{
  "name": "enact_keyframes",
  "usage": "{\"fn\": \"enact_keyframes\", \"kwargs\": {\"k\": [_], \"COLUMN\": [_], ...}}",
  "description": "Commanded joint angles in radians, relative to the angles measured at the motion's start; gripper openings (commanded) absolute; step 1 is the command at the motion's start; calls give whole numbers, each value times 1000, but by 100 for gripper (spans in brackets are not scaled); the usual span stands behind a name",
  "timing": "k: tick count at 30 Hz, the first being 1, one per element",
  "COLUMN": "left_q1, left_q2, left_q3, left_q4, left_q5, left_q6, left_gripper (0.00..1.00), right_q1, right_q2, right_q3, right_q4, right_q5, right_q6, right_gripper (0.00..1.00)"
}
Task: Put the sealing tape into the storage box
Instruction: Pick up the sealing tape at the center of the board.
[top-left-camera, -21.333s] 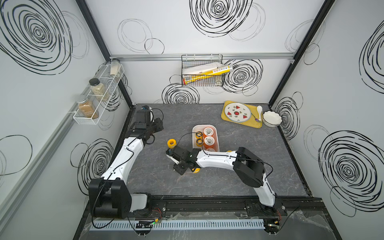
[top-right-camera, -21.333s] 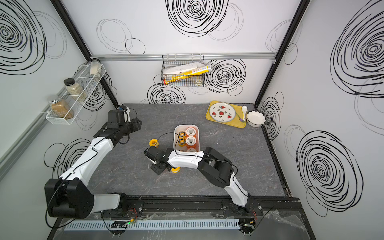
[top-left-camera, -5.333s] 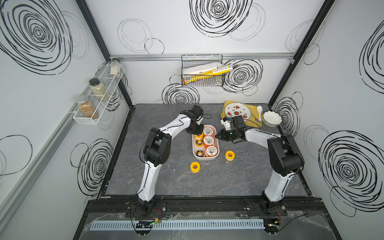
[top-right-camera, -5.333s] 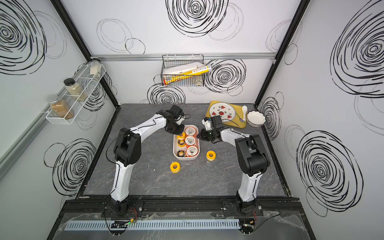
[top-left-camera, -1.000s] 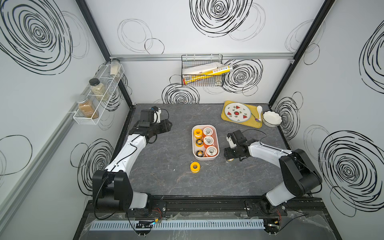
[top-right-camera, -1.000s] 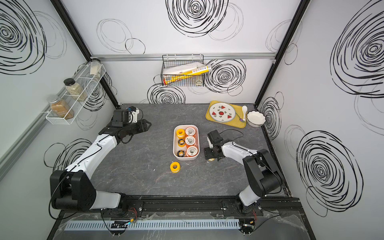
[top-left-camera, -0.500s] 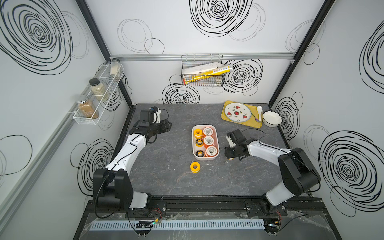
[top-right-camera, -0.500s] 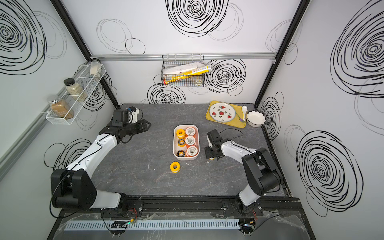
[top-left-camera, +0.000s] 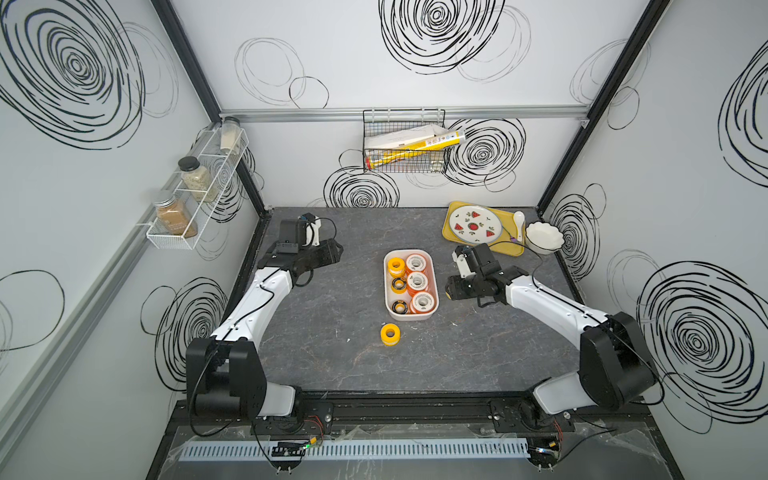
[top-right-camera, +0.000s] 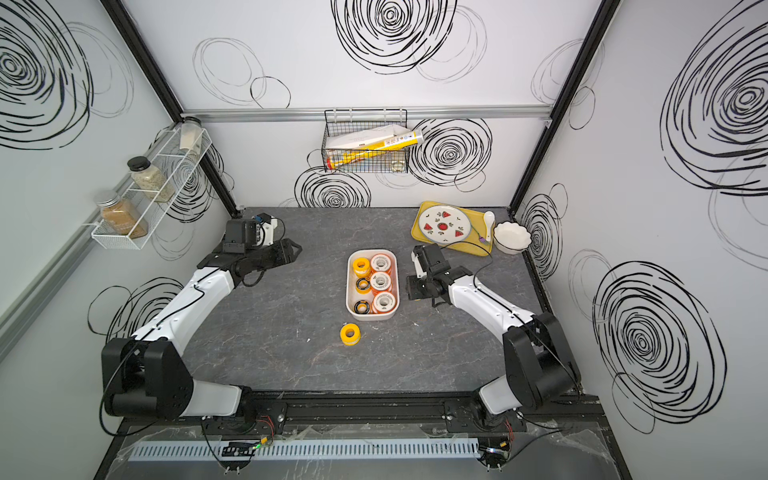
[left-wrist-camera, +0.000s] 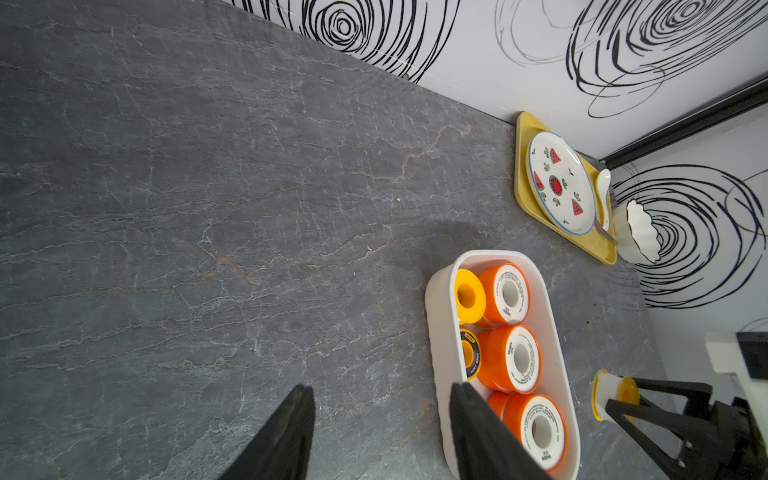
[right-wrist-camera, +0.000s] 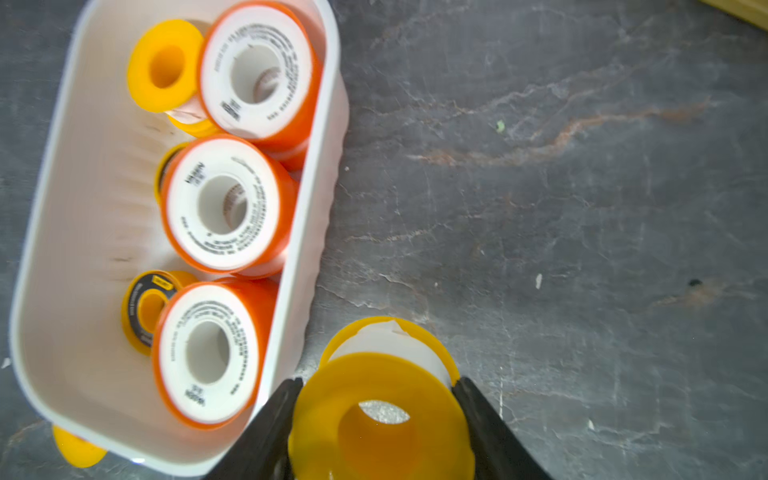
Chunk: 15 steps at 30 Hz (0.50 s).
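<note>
The white storage box (top-left-camera: 434, 282) sits mid-table in both top views and holds several spools of sealing tape, orange ones (right-wrist-camera: 224, 203) and yellow ones (right-wrist-camera: 164, 66). Just right of the box, my right gripper (right-wrist-camera: 379, 381) is shut on a spool with yellow ends and white tape, a finger on either side of it. The left wrist view shows that held spool (left-wrist-camera: 615, 392) low over the table. Another yellow spool (top-left-camera: 390, 334) lies loose in front of the box. My left gripper (left-wrist-camera: 382, 388) stays open and empty at the far left (top-left-camera: 332, 251).
A yellow tray (top-left-camera: 511, 249) with a watermelon plate (top-left-camera: 473, 224) and a spoon sits at the back right, a white scalloped bowl (top-left-camera: 544, 237) beside it. A wire basket (top-left-camera: 405, 145) hangs on the back wall and a spice rack (top-left-camera: 195, 195) on the left wall.
My right gripper's fingers have shut on the yellow spool beside the box. The left arm has moved a little.
</note>
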Motion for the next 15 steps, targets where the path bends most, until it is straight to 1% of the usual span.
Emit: {"fn": "enact_keyframes", "kwargs": {"k": [1,10,15], "left_q1": [12,14,15], "left_q2": [10,15,12], "left_q3": [6,8,4], "left_q4": [25,25,27], "left_q5": [13,16,5], "left_q6": [-4,-6,-8], "left_gripper": [59,59,59], "right_q1": [7,7,14], "right_q2": [-21,59,123], "right_q3": [48,144,192], "right_q4": [1,92,120], "right_q5": [-104,-318,-369], "right_q6": [4,14,15], "right_gripper": [58,58,57]}}
